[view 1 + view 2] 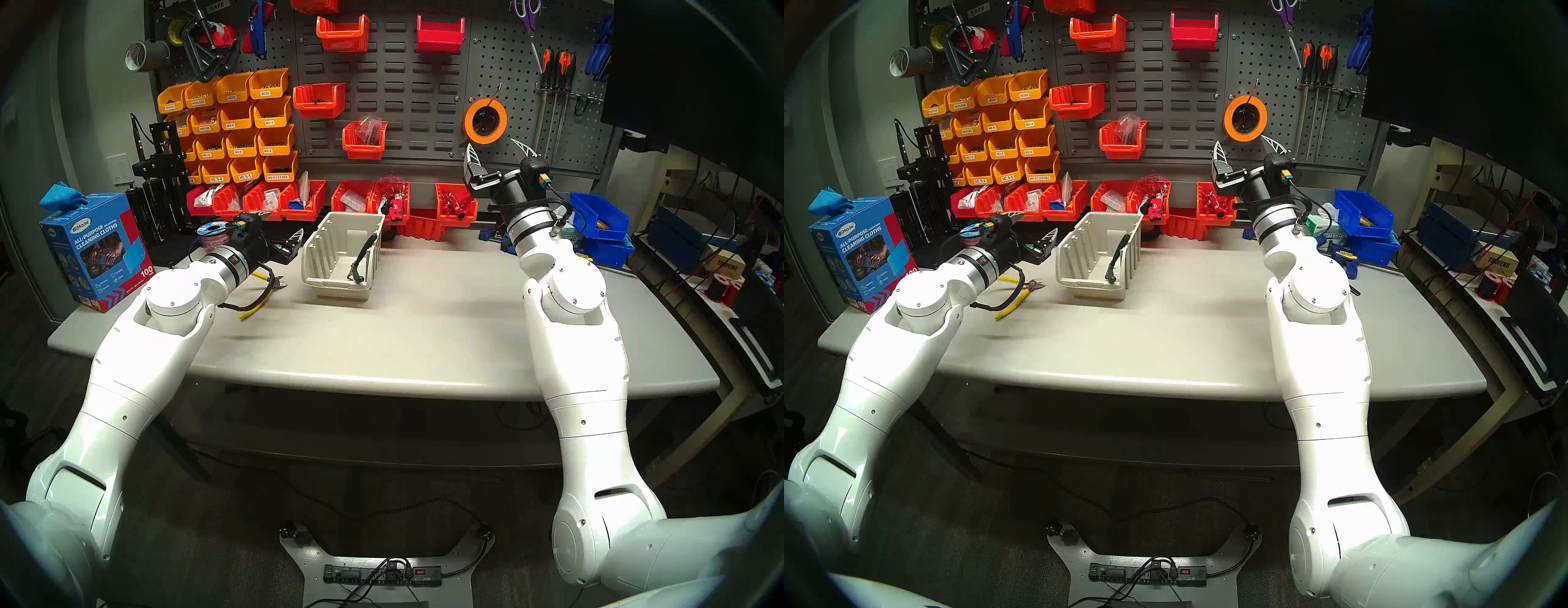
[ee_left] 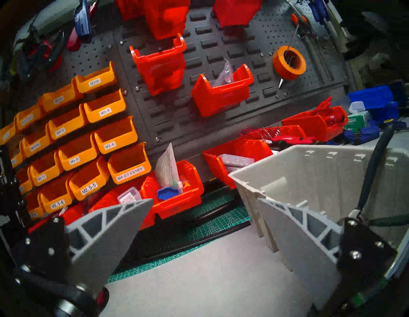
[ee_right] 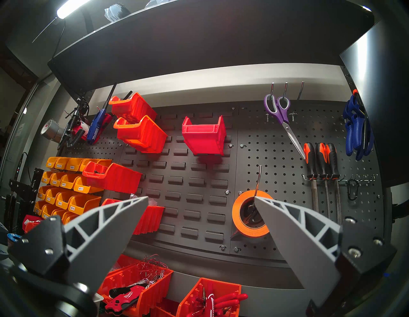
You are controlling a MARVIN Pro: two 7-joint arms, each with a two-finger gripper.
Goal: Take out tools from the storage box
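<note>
The beige storage box [image 1: 319, 260] [image 1: 1076, 259] stands open-topped at mid-table. Inside it, green-handled pliers [image 1: 362, 259] [image 1: 1117, 260] lean against the right wall. Yellow-handled pliers [image 1: 264, 293] [image 1: 1021, 293] lie on the table left of the box, partly hidden by my left wrist and its cable. My left gripper [image 1: 282, 227] [image 1: 1034, 226] hovers open and empty just left of the box's back corner. In the left wrist view the left gripper [image 2: 204, 200] faces the red bins and the pegboard, with the box [image 2: 309, 172] off to the right. My right gripper [image 1: 498, 150] [image 1: 1246, 148] [image 3: 201, 197] is raised, open and empty, pointing at the pegboard.
A row of red bins [image 1: 297, 199] lines the table's back edge. A blue box of cleaning cloths [image 1: 95, 250] stands at the far left and blue bins [image 1: 600, 220] at the far right. An orange tape roll [image 1: 485, 119] hangs near the right gripper. A green cutting mat [image 2: 210, 221] lies behind the box.
</note>
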